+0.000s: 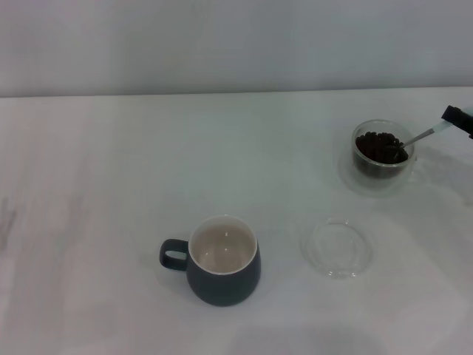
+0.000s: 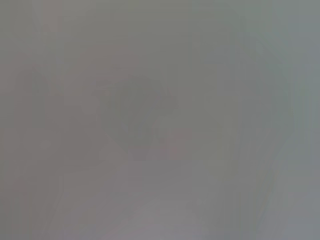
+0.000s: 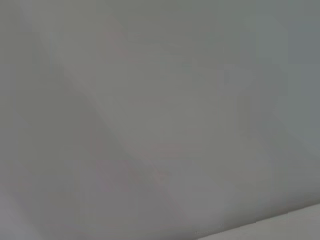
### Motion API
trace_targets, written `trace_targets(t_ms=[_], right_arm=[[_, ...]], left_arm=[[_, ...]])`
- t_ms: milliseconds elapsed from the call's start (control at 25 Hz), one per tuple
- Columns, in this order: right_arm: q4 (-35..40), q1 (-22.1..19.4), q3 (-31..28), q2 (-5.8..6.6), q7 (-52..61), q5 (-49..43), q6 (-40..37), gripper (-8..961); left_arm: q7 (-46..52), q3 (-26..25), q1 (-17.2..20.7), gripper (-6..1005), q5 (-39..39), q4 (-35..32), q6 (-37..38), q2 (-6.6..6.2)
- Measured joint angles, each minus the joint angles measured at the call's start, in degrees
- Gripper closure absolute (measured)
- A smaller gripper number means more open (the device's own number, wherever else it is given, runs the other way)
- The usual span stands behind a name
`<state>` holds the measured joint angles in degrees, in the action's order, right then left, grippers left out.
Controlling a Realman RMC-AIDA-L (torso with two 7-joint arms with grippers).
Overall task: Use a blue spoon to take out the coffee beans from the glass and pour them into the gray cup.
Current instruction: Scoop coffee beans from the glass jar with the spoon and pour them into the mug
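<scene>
On the white table [image 1: 111,163] the glass [image 1: 383,154] stands far over on the robot's right and toward the back, filled with a heap of dark coffee beans [image 1: 377,145]. The blue spoon [image 1: 417,138] leans into it at a slant: its metal bowl is down among the beans at the near right side of the heap, and its neck rises over the rim up and to the right. There its pale handle meets the right gripper [image 1: 460,120], of which only a small black tip shows at the right edge of the head view; it appears to be holding the spoon's handle end, but whether its claw is clamped or apart cannot be told. The gray cup [image 1: 222,260] sits near the front middle of the table, well apart from the glass, upright, its loop handle pointing to the robot's left and its cream inside bare. Just to its right, between cup and glass, lies a flat clear glass dish [image 1: 338,247]. The left gripper does not show in any view, and both wrist views give only a blank grey blur
</scene>
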<state>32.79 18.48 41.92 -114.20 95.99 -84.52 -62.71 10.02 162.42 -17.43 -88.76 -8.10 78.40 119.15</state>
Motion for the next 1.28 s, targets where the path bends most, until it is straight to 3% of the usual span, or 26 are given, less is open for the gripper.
trace_targets(t_ms=[800, 1280], right_arm=[[0.0, 1.2, 3.3, 0.99, 14.0, 0.0, 4.4, 806], [-0.3, 1.2, 2.6, 0.86, 20.6, 0.7, 5.8, 806]], left_arm=[[0.4, 0.4, 0.0, 112, 2.2, 0.1, 0.6, -0.36], [0.3, 0.4, -0.2, 112, 2.2, 0.6, 0.6, -0.32]])
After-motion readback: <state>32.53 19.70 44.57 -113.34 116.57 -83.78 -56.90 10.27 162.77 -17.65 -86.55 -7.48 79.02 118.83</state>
